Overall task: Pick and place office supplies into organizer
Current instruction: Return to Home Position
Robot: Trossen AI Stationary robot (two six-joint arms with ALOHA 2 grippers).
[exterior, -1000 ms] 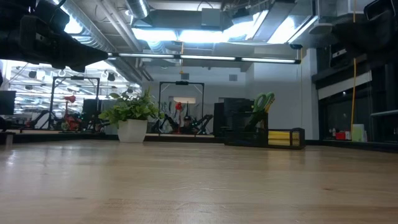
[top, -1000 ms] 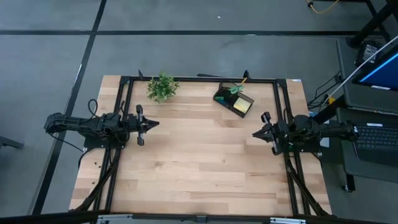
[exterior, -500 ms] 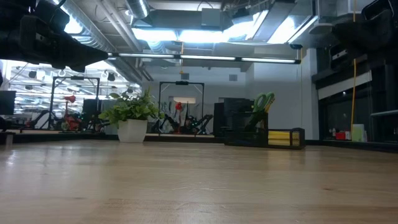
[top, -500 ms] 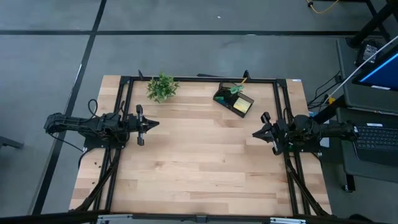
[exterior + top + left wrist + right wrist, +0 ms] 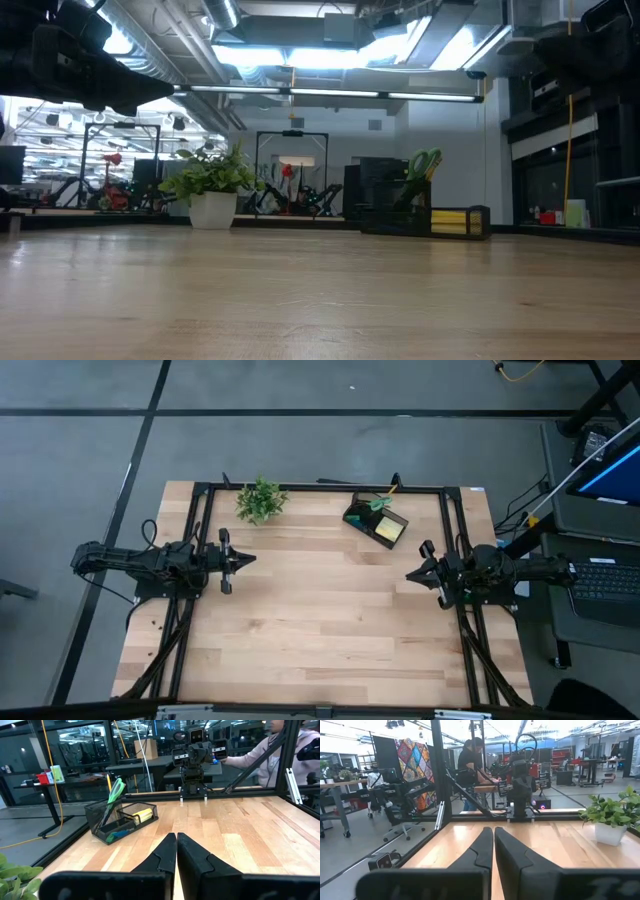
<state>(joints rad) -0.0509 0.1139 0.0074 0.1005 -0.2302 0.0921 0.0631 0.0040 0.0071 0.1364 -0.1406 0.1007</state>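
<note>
- Look at the worktop (image 5: 320, 640) first: bare wood between the two sets of fingers, nothing loose to pick up. Seems like a finished job.
- Find the left fingers (image 5: 247, 559) at one side edge, pressed together, holding nothing, pointing across at the other arm. Looks like a resting pose, out of the way.
- Find the right fingers (image 5: 411, 573) at the other side edge, also pressed together and empty, pointing back at the left ones. Same reason, most likely: no more work to do.
- Spot the green potted plant (image 5: 261, 500) well apart from both, nearer the left fingers, by the far edge. Not part of the job, so left alone.
- Spot the organizer (image 5: 377, 522) by the far edge too, nearer the right fingers but not touching them.
- See the green scissors (image 5: 115, 790) leaning handles-up in its tall part, likely put upright for being long.
- See the yellow sticky-note pad (image 5: 142, 815) lying flat in the low tray beside them, a good spot for something flat.
- Notice a yellow pencil (image 5: 108, 782) poking up next to the scissors, upright for the same reason.
</note>
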